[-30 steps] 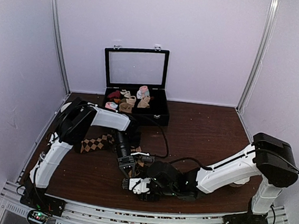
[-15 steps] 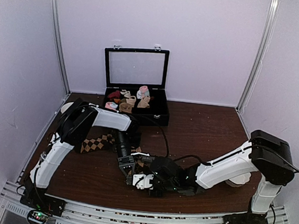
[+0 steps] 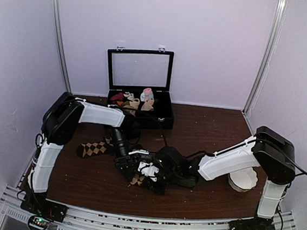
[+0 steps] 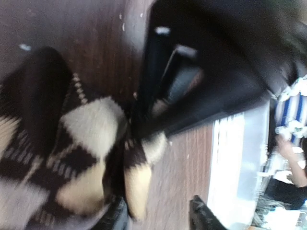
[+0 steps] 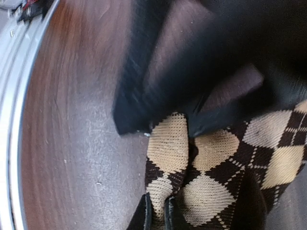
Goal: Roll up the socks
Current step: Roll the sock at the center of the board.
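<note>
Broadly, a dark wooden counter [image 3: 211, 131] fills the floor of the white-walled cell, and both arms reach in over its near middle. The left arm [image 3: 60, 122] bends in from the left side and the right arm [image 3: 230, 160] stretches low across from the right, so that their tips meet just in front of centre. At the back of the counter stands a black case [image 3: 164, 119] with its lid [image 3: 140, 70] upright, holding several small sock rolls [image 3: 133, 102] in pink, white, tan and maroon. The socks [image 3: 97, 147], dark brown with tan argyle diamonds, lie flat on the counter left of centre, one end trailing toward the left edge and the other bunched under the two tips. A white round object [image 3: 243, 179] sits on the counter near the right arm's base. The left end effector [image 4: 158, 218] stands with its fingers [image 4: 201, 218] apart, a tan fold of sock lying beside one of them. The right end effector [image 5: 157, 213] has its fingers [image 5: 144, 213] drawn close together, pinching the edge of the patterned fabric.
</note>
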